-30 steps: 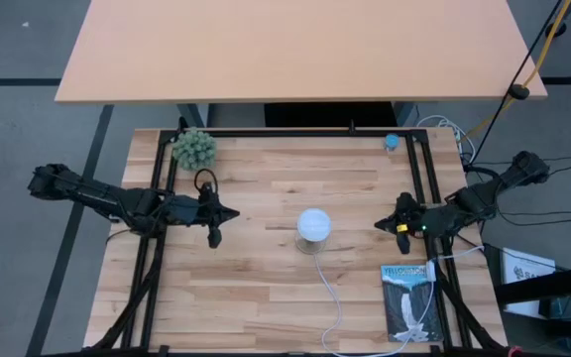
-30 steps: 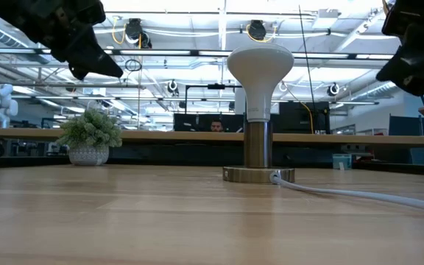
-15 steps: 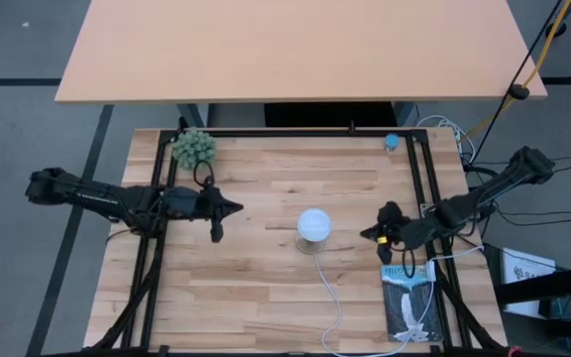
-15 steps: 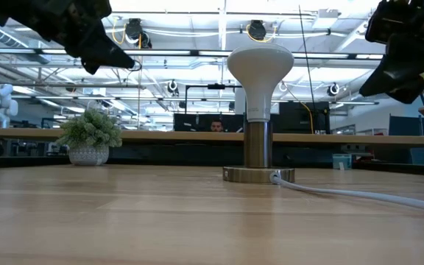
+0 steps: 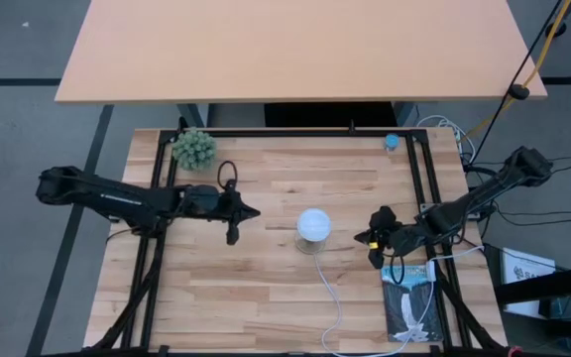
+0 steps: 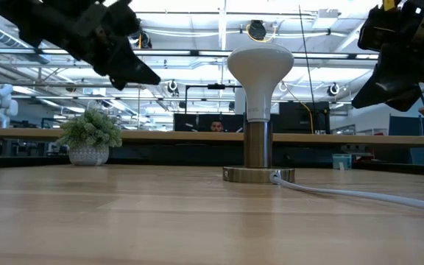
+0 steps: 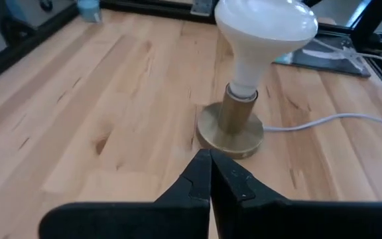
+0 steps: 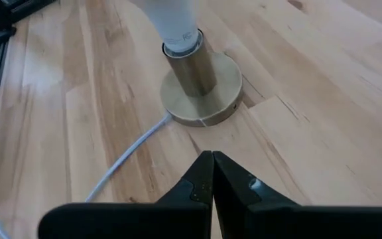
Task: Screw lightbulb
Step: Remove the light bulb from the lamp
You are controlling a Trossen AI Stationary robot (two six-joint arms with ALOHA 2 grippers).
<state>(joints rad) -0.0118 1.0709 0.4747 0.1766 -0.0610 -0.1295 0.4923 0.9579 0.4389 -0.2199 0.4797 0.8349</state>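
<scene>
The white lightbulb [image 5: 313,224] stands upright with its base in the brass socket [image 6: 258,147], whose round disc [image 7: 231,133] rests on the wooden table. A white cord [image 8: 128,156] runs from the disc toward the near edge. My left gripper [image 5: 256,211] is shut and empty, above the table left of the bulb. My right gripper [image 5: 359,238] is shut and empty, right of the bulb. Both show raised in the low view: the left gripper [image 6: 153,77] and the right gripper [image 6: 359,99].
A small potted plant [image 5: 194,149] stands at the far left. A small blue object [image 5: 392,142] sits at the far right. A booklet [image 5: 407,300] lies near the right front corner, with the cord crossing it. Black frame rails [image 5: 419,178] run along both sides.
My left gripper has gone toward the table's right edge, closer to the bulb. My right gripper has gone toward the table's left and near edges, also closer to the bulb. Both stay shut. The bulb and socket have kept still.
</scene>
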